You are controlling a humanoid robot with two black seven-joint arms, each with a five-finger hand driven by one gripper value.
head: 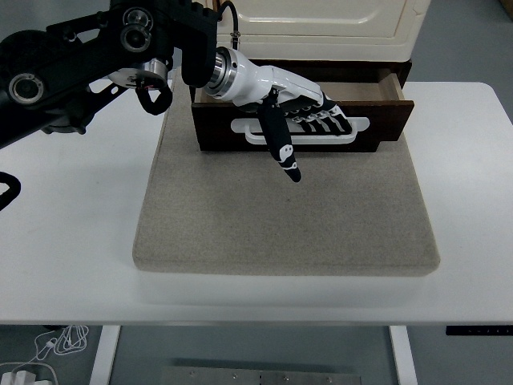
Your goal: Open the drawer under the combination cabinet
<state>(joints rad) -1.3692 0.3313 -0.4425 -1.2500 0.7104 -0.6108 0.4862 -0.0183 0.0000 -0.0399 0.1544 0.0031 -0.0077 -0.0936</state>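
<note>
The cream combination cabinet (321,20) stands at the back of the table, and its dark brown drawer (386,122) underneath is pulled partly out. A white slotted handle (358,126) runs across the drawer front. My left hand (309,112) reaches in from the left, with its four fingers (325,122) hooked into the handle slot from above. The black thumb (282,148) points down and forward over the mat, in front of the drawer face. A strip of the drawer's inside shows at its right end.
A grey felt mat (280,216) lies under the cabinet and spreads toward the near edge. The white table (64,241) extends on both sides of it. Cables hang below the table at bottom left.
</note>
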